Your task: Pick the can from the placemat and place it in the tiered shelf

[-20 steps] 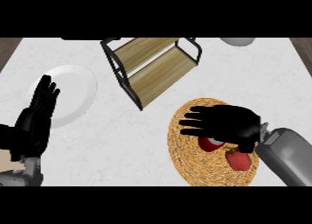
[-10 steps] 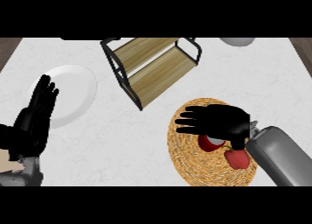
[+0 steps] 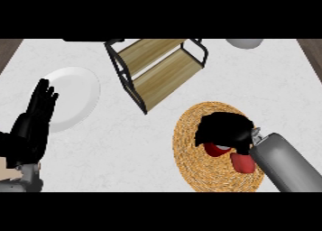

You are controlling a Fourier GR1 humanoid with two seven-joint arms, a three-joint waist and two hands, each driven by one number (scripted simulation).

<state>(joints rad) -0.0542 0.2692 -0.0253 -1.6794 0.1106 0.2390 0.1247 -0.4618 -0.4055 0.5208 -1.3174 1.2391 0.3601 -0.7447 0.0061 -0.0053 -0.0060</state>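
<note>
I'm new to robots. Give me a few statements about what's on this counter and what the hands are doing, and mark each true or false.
1. The right robot hand is curled over the red can on the woven placemat. True.
2. The can already sits in the tiered shelf. False: it is on the placemat, under the hand.
3. The left robot hand holds the white plate. False: it is open, fingers straight, at the view's left and holding nothing.
4. The shelf stands beyond the placemat, toward the counter's far edge. True.
5. The placemat is square and blue. False: it is round, woven and straw-coloured.

red can [image 3: 231,156] mostly hidden under curled right hand [image 3: 223,130]
</note>
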